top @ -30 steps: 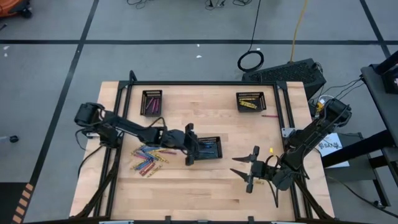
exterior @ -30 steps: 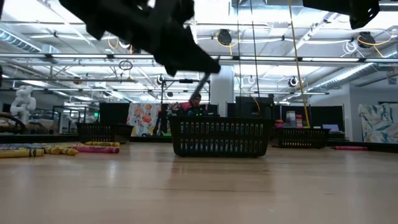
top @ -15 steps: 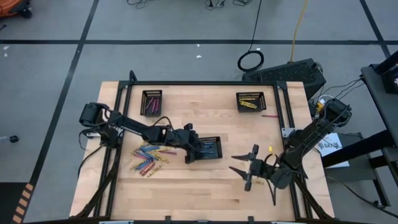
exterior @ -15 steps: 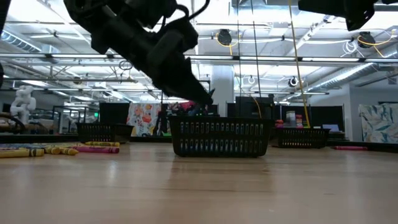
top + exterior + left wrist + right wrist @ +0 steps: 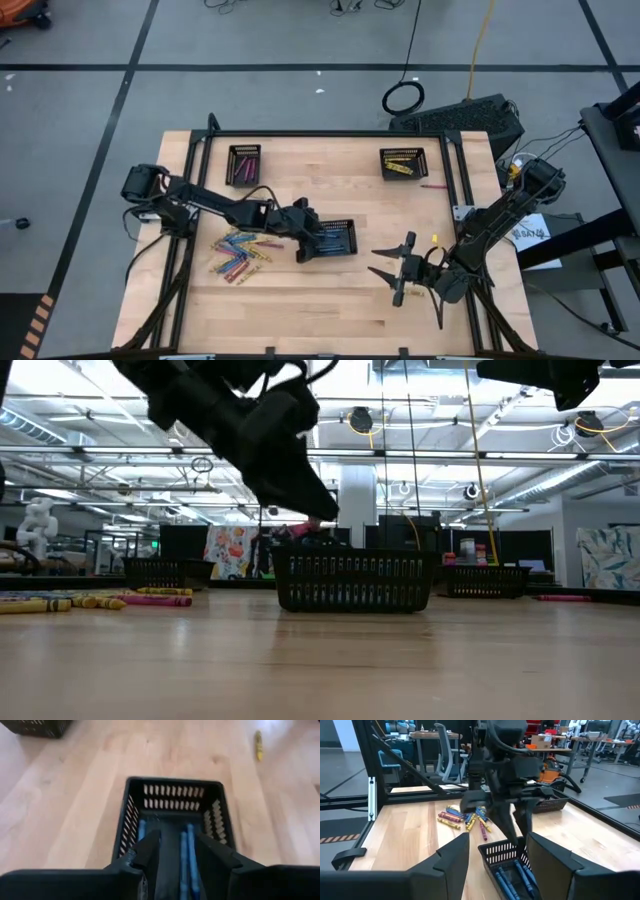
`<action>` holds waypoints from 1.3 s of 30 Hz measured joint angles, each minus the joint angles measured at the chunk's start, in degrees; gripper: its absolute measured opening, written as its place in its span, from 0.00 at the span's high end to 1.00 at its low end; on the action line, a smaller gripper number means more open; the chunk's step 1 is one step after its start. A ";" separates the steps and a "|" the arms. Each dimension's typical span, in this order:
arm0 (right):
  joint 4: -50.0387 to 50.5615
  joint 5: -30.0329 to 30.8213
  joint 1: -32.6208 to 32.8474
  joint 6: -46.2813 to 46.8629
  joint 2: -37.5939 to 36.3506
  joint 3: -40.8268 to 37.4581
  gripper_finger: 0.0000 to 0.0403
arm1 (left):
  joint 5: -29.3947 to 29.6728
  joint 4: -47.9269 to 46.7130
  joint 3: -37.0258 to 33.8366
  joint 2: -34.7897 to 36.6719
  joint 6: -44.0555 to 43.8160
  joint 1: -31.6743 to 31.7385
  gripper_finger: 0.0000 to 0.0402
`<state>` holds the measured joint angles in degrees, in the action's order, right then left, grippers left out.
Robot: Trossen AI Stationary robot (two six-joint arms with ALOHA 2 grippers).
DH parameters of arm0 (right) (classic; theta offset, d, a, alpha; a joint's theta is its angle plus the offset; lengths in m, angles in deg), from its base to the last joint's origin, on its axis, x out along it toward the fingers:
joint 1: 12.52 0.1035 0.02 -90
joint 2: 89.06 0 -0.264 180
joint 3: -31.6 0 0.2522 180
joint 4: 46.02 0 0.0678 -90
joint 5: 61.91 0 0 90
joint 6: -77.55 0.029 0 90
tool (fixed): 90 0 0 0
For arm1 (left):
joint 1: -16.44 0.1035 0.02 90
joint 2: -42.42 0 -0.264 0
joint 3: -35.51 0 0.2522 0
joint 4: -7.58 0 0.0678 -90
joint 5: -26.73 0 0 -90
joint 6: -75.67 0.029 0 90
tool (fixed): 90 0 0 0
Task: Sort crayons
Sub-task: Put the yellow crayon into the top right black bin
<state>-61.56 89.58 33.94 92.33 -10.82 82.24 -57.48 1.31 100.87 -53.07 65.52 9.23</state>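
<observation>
A black mesh tray (image 5: 350,226) stands mid-table with blue crayons (image 5: 191,865) lying in it. My left gripper (image 5: 177,842) hovers open over that tray's left end, fingers slanting down, nothing between them; the blue crayons show through the gap. A pile of loose crayons (image 5: 240,252) in blue, yellow, pink and orange-red lies on the table left of the tray. My right gripper (image 5: 385,268) waits open, right of the tray and nearer the front edge, pointing at it; in its wrist view the tray (image 5: 505,851) and pile (image 5: 465,817) show beyond it.
A tray with pink crayons (image 5: 244,163) stands far left, and one with yellow and orange crayons (image 5: 402,162) far right. A loose pink crayon (image 5: 432,186) and a yellow one (image 5: 436,241) lie at the right. Black frame rails run along the table's edges.
My left gripper has tipped its fingers farther down and sunk a little toward the middle tray's left end. The right arm has kept still.
</observation>
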 joint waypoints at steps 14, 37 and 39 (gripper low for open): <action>1.77 -0.02 -1.40 4.04 0.02 -0.02 0.54 | 19.05 -21.93 0.25 10.38 -14.75 -20.66 0.69; 3.04 -0.11 -3.37 5.11 0.22 -0.02 0.54 | 20.12 -27.66 -14.75 11.49 -39.21 -29.80 0.69; 3.04 -0.11 -3.71 5.13 0.22 -0.02 0.54 | 16.32 -18.77 -18.00 11.49 -34.85 -27.62 0.69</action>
<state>-58.52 89.47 30.23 97.45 -10.60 82.22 -41.16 -17.47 82.87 -41.59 30.66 -18.39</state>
